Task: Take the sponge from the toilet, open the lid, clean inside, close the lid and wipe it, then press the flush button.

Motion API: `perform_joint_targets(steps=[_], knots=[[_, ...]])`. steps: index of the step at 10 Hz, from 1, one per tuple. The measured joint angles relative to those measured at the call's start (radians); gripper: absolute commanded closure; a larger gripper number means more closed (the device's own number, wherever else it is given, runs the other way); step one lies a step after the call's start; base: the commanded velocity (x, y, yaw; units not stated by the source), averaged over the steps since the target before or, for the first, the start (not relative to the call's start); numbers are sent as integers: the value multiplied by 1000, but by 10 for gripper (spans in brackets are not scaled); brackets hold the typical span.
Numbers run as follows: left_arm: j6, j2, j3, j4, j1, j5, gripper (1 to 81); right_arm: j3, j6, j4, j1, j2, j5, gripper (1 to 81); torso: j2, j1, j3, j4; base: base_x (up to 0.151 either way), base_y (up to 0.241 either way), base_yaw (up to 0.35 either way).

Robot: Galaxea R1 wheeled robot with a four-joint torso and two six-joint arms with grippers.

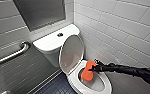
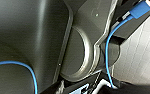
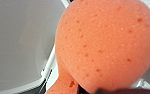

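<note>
The white toilet stands against the tiled wall with its lid raised upright against the tank. My right gripper comes in from the right and is shut on the orange-red sponge, which hangs down inside the bowl, within the seat ring. In the right wrist view the sponge looms large and pinched at its narrow middle, with the lid's pale inner face beside it. A round dark flush button sits on the tank top.
A metal grab bar runs along the left wall. Dark floor tiles lie in front of the toilet. White tiled wall closes in on the right, close to the bowl. A grey panel hangs above the tank.
</note>
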Motion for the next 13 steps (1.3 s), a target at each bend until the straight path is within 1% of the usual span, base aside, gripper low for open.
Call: perform_joint_targets(steps=[1,5,7,8,10,13], knots=[[0,-2,-1,0,4,0,10,-61,6,0,2,26,4,811,0,0,0,0,0,0,0],[0,-4,-21,-1,24,-1,10,-292,48,1,-12,139,70,811,0,0,0,0,0,0,0],[0,-2,-21,-1,24,-2,10,-326,76,2,-44,151,125,811,0,0,0,0,0,0,0],[0,1,-21,-1,24,-3,10,-319,85,2,-53,141,149,811,0,0,0,0,0,0,0],[0,1,-21,-1,24,-4,10,-242,104,2,-82,80,186,811,0,0,0,0,0,0,0],[0,4,-21,-1,24,-4,10,-58,126,2,-146,-94,252,811,0,0,0,0,0,0,0]])
